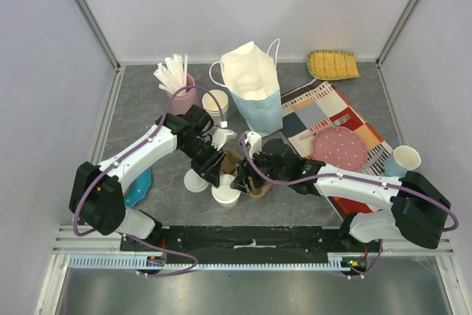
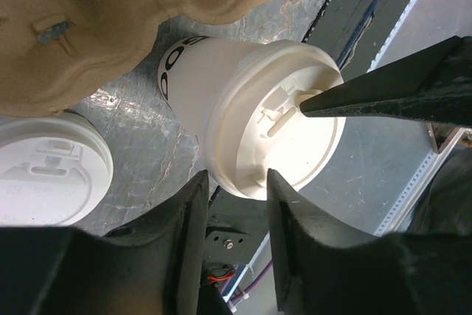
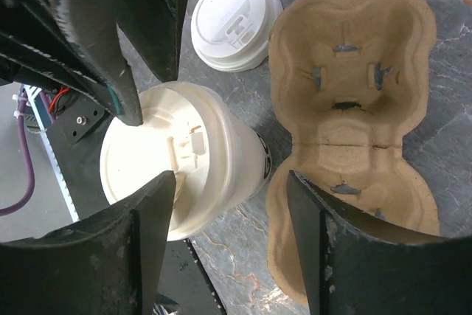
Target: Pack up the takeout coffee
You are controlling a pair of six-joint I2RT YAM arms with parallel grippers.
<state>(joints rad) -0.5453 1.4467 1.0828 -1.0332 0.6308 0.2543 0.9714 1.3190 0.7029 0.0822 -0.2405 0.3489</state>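
Observation:
The takeout coffee (image 1: 226, 194), a white paper cup with black lettering and a white lid, stands on the grey table just in front of the brown cardboard carrier (image 1: 245, 173). My left gripper (image 2: 232, 182) is open above it, and the lid's rim (image 2: 254, 186) sits just beyond its fingertips with nothing between them. My right gripper (image 3: 230, 178) is open too. One of its fingers (image 3: 147, 219) lies over the lid and the other hangs over the carrier (image 3: 354, 108). Both grippers (image 1: 214, 167) (image 1: 247, 176) crowd over the coffee (image 2: 265, 127) (image 3: 184, 175).
A loose white lid (image 1: 196, 181) (image 3: 232, 23) lies left of the coffee. Behind stand a blue paper bag (image 1: 258, 105), a stack of paper cups (image 1: 215, 101) and a pink cup of straws (image 1: 177, 82). At the right are a placemat with a pink plate (image 1: 339, 145) and a pale cup (image 1: 404, 158).

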